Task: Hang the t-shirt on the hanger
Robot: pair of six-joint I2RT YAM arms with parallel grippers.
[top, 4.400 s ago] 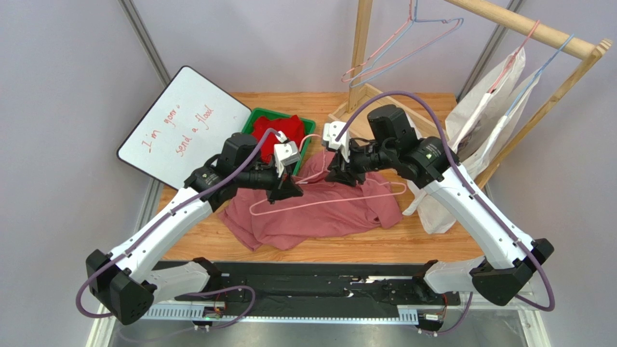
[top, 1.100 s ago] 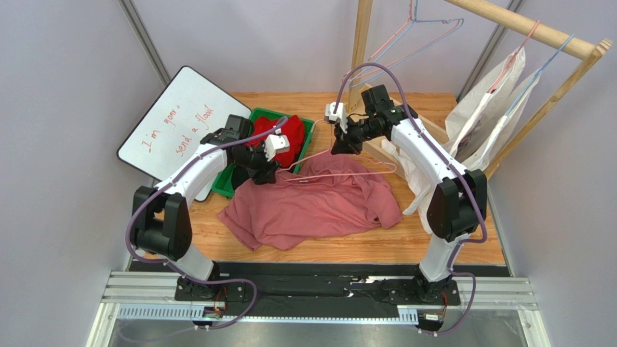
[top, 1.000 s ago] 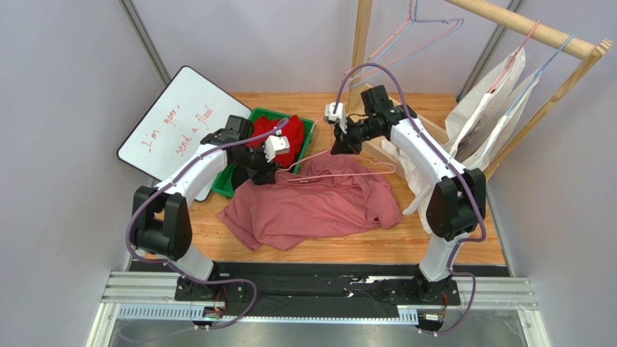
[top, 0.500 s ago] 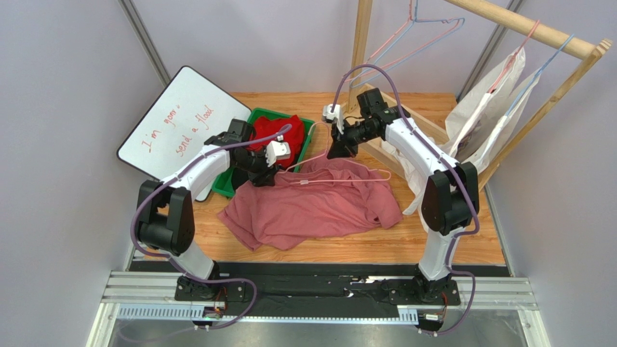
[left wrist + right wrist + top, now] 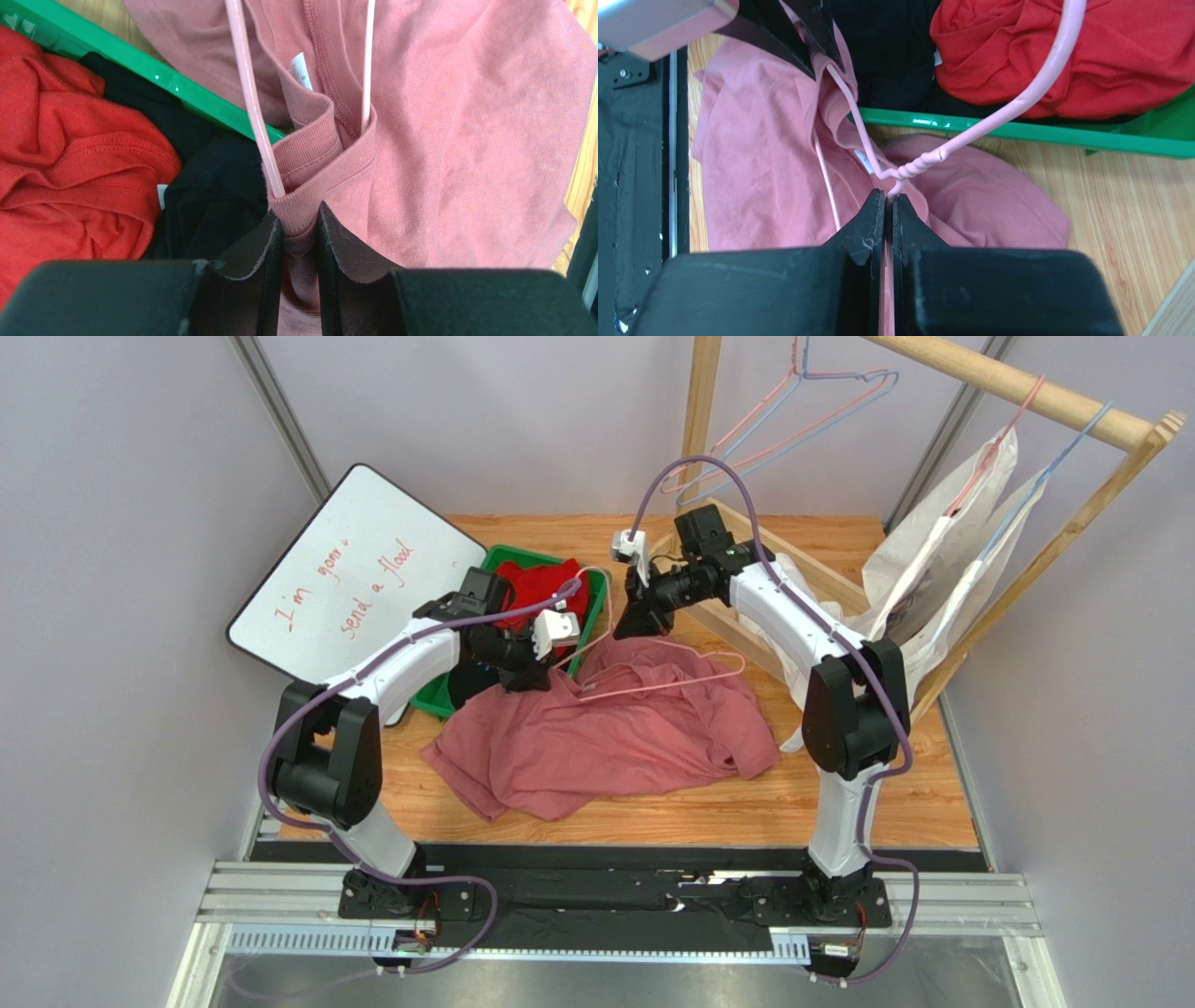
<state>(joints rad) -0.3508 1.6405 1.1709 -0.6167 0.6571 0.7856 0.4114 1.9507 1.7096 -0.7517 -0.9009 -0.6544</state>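
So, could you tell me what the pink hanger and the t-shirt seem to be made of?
The hanger looks like thin metal wire with a smooth pink coating, judging by its twisted neck. The t-shirt looks like soft matte knit cloth, probably cotton: ribbed collar, stitched seams, loose folds.

We look down from above and behind the arm bases onto the whole counter (image 5: 701, 812) around the green bin (image 5: 438, 689). The left wrist view peers past the left end effector (image 5: 300, 217), close over the t-shirt (image 5: 456, 126) beside the bin's rim. The right wrist view, equally close past the right end effector (image 5: 889, 199), faces the bin. All three share that rim and the hanger (image 5: 915, 168).
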